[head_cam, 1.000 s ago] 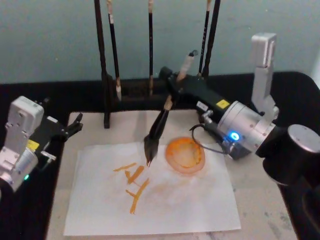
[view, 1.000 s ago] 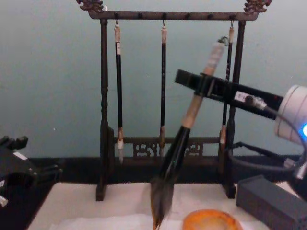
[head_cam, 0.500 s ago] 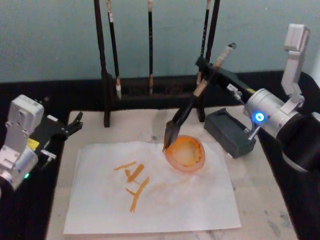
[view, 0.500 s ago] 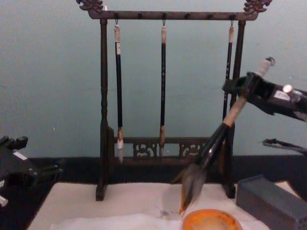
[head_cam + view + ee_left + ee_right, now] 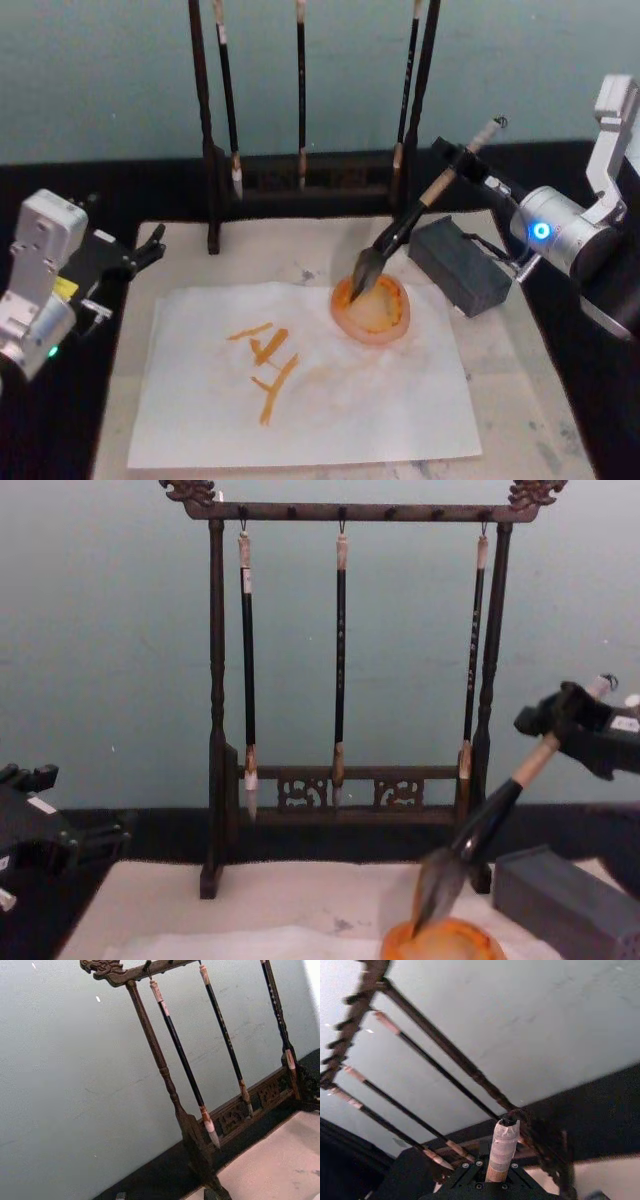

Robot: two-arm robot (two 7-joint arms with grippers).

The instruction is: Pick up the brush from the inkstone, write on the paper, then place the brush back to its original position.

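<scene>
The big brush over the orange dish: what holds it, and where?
The right gripper grips the brush on its tan upper handle, below the white wrap. The left gripper holds nothing.

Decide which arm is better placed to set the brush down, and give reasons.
Right. The right gripper holds the brush, its tuft at the orange dish; the left gripper sits far off beside the mat.

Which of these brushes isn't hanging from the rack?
The large brush with the tan handle: the right gripper holds it tilted, its fat tuft down at the orange dish. The three thin black brushes hang straight from the wooden rack.
</scene>
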